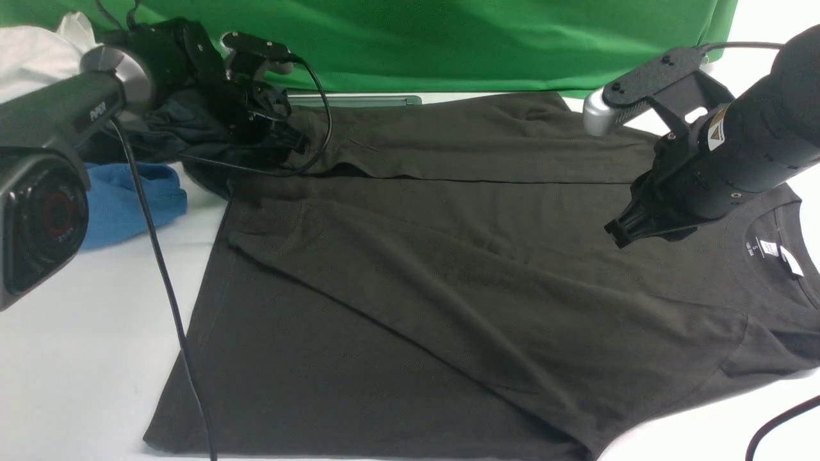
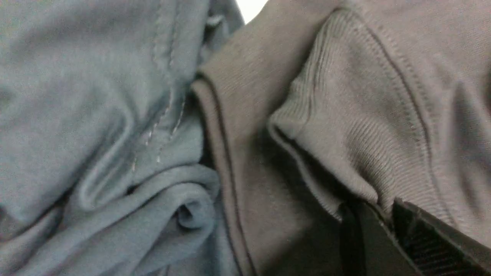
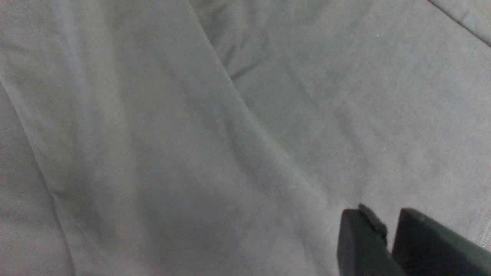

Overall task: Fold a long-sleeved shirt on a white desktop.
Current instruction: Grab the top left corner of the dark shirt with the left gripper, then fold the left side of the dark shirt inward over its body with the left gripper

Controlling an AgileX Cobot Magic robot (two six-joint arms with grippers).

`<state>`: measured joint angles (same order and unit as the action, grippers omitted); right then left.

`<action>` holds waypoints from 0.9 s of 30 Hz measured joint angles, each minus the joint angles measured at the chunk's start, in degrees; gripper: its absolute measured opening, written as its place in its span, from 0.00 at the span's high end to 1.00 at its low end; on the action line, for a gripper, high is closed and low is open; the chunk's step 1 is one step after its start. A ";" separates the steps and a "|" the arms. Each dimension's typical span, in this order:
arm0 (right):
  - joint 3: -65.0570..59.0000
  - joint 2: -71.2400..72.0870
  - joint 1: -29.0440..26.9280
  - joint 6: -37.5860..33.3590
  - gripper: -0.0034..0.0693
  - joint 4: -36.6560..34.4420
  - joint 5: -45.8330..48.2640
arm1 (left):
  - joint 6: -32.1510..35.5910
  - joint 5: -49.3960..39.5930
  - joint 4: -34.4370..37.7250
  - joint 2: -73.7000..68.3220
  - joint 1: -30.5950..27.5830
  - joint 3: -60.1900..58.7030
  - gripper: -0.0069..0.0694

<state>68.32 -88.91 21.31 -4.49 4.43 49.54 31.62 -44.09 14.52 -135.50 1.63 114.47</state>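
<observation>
The shirt [image 1: 416, 288] lies flat in the middle of the desk [image 1: 70, 358]. At ten o'clock, the left gripper [image 1: 291, 144] pinches its cuff [image 2: 345, 126]. At three o'clock, the right gripper [image 1: 620, 232] hangs over it, jaws nearly together, holding nothing.

even bright light, soft shadows; both wrist views washed-out and softly blurred.

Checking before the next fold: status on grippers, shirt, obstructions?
Left gripper shut on the sleeve cuff at far left. Right gripper over long-sleeved shirt near collar, jaws nearly shut, holding nothing. Teal-grey garment bunched against the cuff.
</observation>
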 joint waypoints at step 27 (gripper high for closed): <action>0.00 0.00 0.00 0.00 0.69 0.00 1.47 | -12.90 -25.43 -0.81 14.00 0.11 0.00 0.84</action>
<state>68.32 -88.91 21.31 -4.49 4.43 51.01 18.72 -69.52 13.72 -121.49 1.74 114.47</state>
